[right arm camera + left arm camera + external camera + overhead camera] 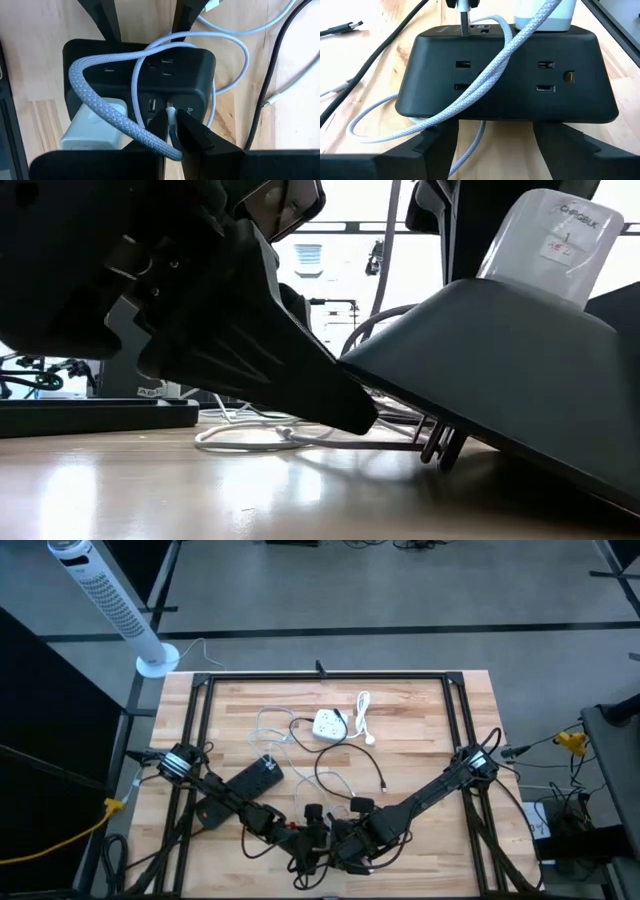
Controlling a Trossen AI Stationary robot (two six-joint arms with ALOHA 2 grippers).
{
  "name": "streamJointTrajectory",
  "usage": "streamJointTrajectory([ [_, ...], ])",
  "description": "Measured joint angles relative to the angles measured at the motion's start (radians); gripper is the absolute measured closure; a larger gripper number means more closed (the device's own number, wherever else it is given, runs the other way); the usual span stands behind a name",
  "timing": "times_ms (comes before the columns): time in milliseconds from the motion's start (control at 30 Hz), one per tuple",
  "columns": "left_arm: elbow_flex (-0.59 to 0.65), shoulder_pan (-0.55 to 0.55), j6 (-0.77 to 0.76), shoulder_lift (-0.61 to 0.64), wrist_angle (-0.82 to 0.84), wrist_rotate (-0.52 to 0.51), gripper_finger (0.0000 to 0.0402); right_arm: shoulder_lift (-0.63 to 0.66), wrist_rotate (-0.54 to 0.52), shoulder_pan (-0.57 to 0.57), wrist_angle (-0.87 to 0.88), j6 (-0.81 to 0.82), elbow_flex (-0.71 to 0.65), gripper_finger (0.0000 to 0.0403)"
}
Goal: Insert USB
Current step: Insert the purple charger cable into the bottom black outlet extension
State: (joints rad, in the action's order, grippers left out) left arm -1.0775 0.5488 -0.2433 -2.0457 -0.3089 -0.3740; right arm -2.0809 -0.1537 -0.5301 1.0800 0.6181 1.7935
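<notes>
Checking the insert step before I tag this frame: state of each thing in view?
black power strip: tilted, one edge off table, between both grippers
USB plug: pinched, at strip's USB port
braided cable: looped over strip
white charger: plugged into strip
left gripper: open, at the strip's long side
right gripper: shut on USB plug

Braided grey USB cable (107,107) loops over black power strip (505,75), plug seemingly inserted.
</notes>
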Motion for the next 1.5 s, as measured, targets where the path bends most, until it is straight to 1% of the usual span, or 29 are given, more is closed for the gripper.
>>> streamJointTrajectory([
  [267,0.0,0.003,-0.006,0.0,0.013,0.0,0.0184,-0.01,-0.011,-0.007,-0.003,0.01,-0.01,0.039],
  [467,0.0,0.004,-0.005,0.0,0.014,-0.001,0.0194,-0.011,-0.025,-0.009,-0.001,0.002,-0.011,0.039],
  [633,0.0,0.004,-0.005,0.0,0.013,0.0,0.0195,-0.011,-0.03,-0.009,-0.036,-0.027,-0.028,0.039],
  [800,0.0,0.005,-0.005,0.0,0.013,0.0,0.0187,-0.008,-0.03,-0.007,-0.077,-0.038,-0.063,0.039],
  [967,0.0,0.01,-0.002,0.0,0.014,0.0,0.018,-0.005,-0.03,-0.005,-0.087,-0.046,-0.081,0.039],
  [1100,-0.001,0.013,0.007,0.009,0.042,0.0,0.0182,0.001,-0.037,-0.005,-0.086,-0.082,-0.084,0.0389],
  [1167,-0.002,0.013,0.008,0.02,0.067,0.0,0.0188,0.007,-0.045,-0.004,-0.08,-0.094,-0.086,0.0369],
  [1233,-0.005,0.014,0.004,0.034,0.129,0.006,0.0193,0.013,-0.051,-0.004,-0.065,-0.107,-0.09,0.0336],
  [1300,-0.011,0.013,-0.014,0.054,0.246,0.052,0.02,0.031,-0.041,-0.003,-0.056,-0.121,-0.09,0.0299],
  [1367,-0.022,0.016,-0.074,0.087,0.405,0.076,0.0208,0.054,-0.025,-0.003,-0.032,-0.133,-0.09,0.0265],
  [1433,-0.035,0.021,-0.145,0.126,0.548,0.078,0.0217,0.074,-0.017,-0.003,-0.003,-0.131,-0.09,0.0236],
  [1500,-0.037,0.027,-0.19,0.166,0.652,0.078,0.0228,0.094,-0.01,-0.003,0.025,-0.132,-0.09,0.0215],
])
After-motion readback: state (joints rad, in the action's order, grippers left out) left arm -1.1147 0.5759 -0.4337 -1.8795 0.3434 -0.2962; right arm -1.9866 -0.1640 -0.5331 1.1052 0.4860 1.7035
